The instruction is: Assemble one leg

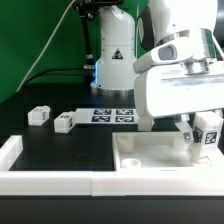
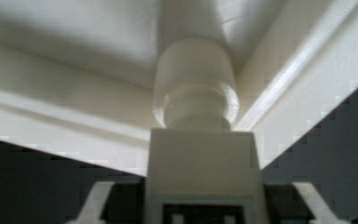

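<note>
The pincer, closed on one leg, holds its round tip at a corner of the tabletop; seating it seems left to do. Another leg lies aside.

On the desk, the leftmost leg lies at the exterior view's left, with the second leg just beside it on the right and the marker board next along. The tray lies in front of the marker board and to its right. The held leg (between the jaws) is at the tray's right end.
</note>
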